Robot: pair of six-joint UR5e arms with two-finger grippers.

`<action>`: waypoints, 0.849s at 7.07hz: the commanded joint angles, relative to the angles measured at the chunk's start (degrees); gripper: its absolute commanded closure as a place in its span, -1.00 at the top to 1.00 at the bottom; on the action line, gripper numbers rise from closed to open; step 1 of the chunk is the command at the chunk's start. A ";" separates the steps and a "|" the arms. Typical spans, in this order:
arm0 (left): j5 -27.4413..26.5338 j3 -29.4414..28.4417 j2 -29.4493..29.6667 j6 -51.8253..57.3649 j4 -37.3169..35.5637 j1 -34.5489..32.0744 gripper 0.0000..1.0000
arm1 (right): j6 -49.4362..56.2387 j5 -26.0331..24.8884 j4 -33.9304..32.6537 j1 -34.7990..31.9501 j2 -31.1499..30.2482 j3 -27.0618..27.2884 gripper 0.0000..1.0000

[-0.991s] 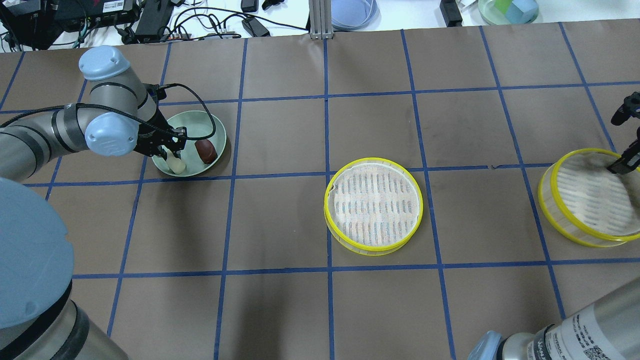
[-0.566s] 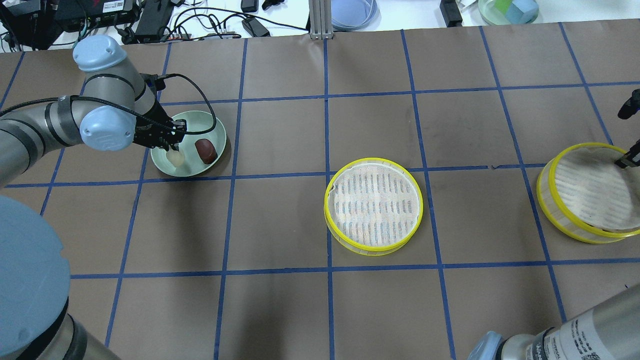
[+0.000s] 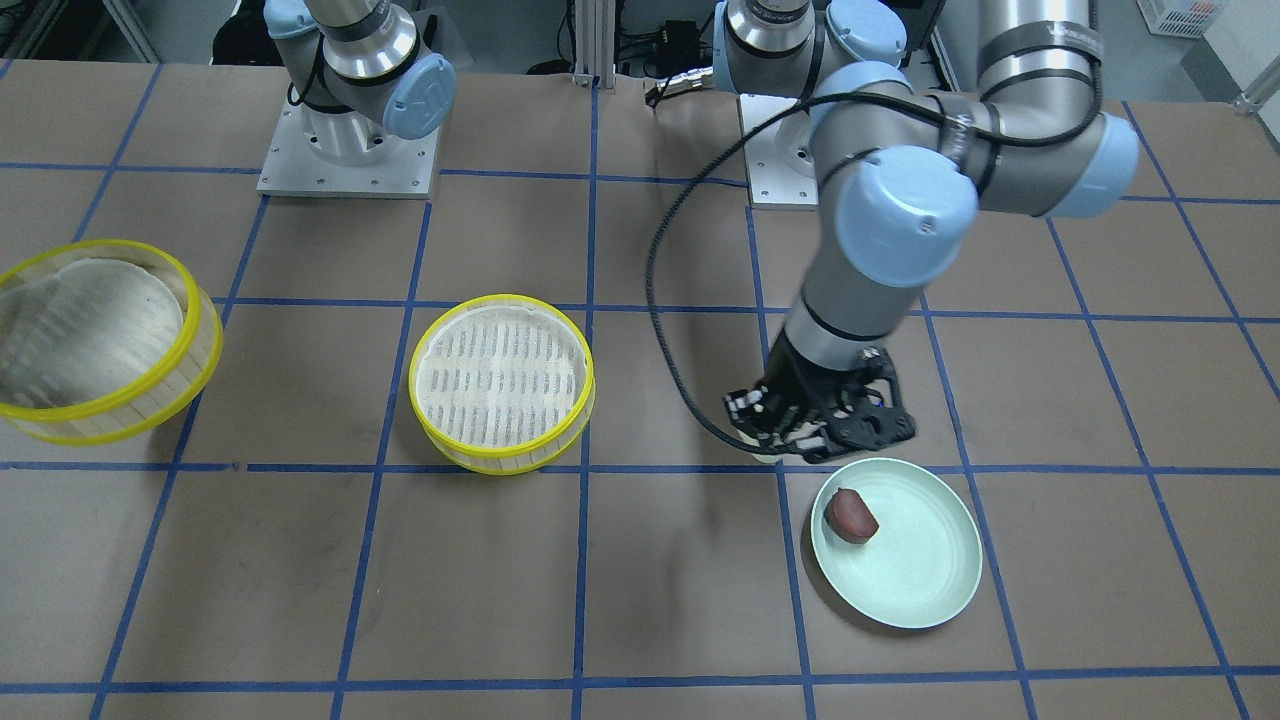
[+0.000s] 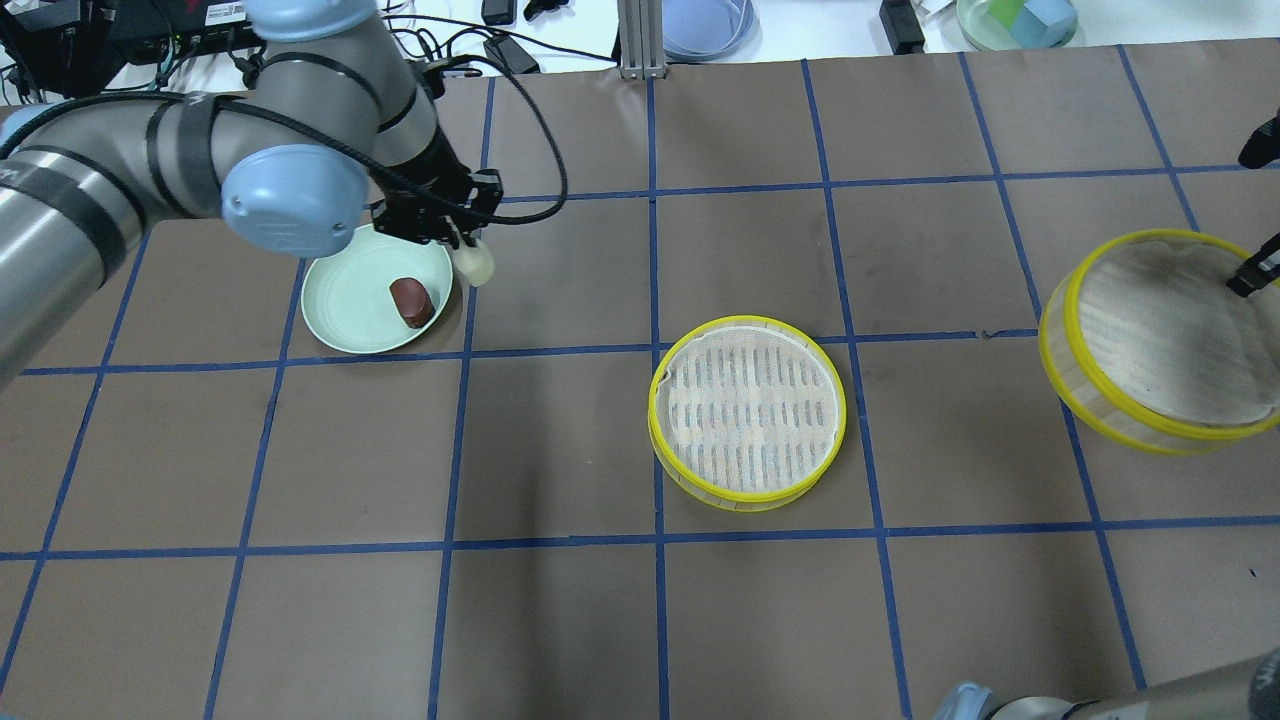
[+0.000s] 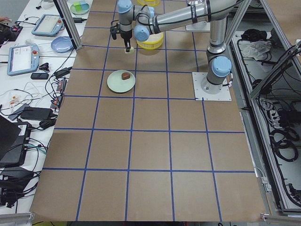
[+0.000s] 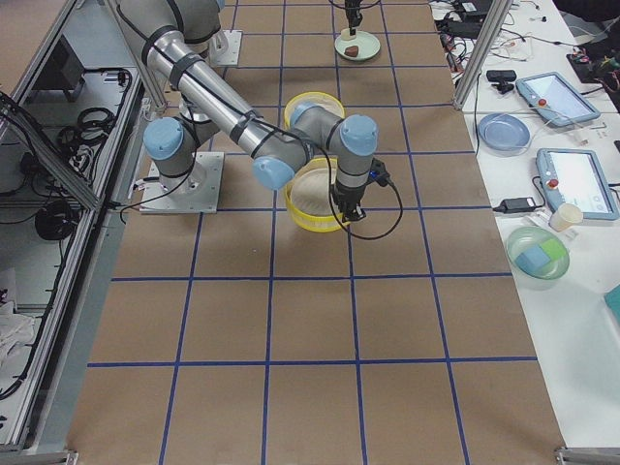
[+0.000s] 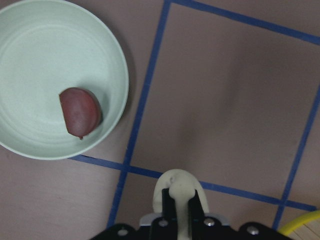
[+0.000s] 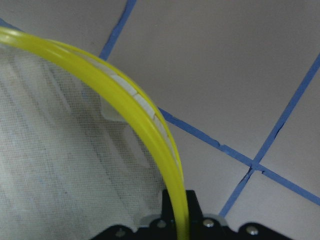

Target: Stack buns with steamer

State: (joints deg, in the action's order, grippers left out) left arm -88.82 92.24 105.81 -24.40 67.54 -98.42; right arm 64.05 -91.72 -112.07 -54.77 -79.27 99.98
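My left gripper [image 4: 470, 245] is shut on the cream-white bun [image 4: 479, 264] and holds it in the air just right of the pale green plate [image 4: 345, 300]. The bun also shows between the fingers in the left wrist view [image 7: 177, 187]. The dark reddish-brown bun [image 4: 411, 301] lies on the plate, as the front view [image 3: 850, 516] shows. A yellow-rimmed steamer tray [image 4: 747, 410] sits empty at the table's centre. My right gripper [image 4: 1255, 275] is shut on the rim of a second steamer tray [image 4: 1160, 330], which hangs tilted above the table; the right wrist view shows its rim [image 8: 150, 125].
Cables, a blue dish [image 4: 705, 25] and a green bowl [image 4: 1015, 20] with blocks lie beyond the table's far edge. Both arm bases [image 3: 345, 150] stand at the robot's side of the table.
My left gripper lifted the cream-white bun off the plate and carried it right, past the plate's edge. My right gripper raised the second steamer tray higher and shifted it slightly left.
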 commanded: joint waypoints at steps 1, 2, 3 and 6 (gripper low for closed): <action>-0.22 -1.18 1.06 -18.06 -3.96 -13.41 -1.00 | -9.34 -0.12 6.31 -5.14 -5.09 -0.05 -1.00; -0.13 -1.27 1.33 -22.66 -5.83 -16.68 -1.00 | -12.34 -0.12 7.38 -6.65 -6.59 -0.05 -1.00; 2.48 -1.10 2.12 -26.45 -6.63 -17.94 -1.00 | -15.24 -0.21 8.61 -8.05 -7.12 0.04 -1.00; 4.62 1.79 6.33 -28.86 -9.36 -20.94 -1.00 | -15.97 -0.12 9.24 -8.68 -7.57 0.04 -1.00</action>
State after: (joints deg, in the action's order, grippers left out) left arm -84.42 92.71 110.38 -52.89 58.69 -118.70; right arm 48.34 -91.91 -102.96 -63.31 -86.74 100.01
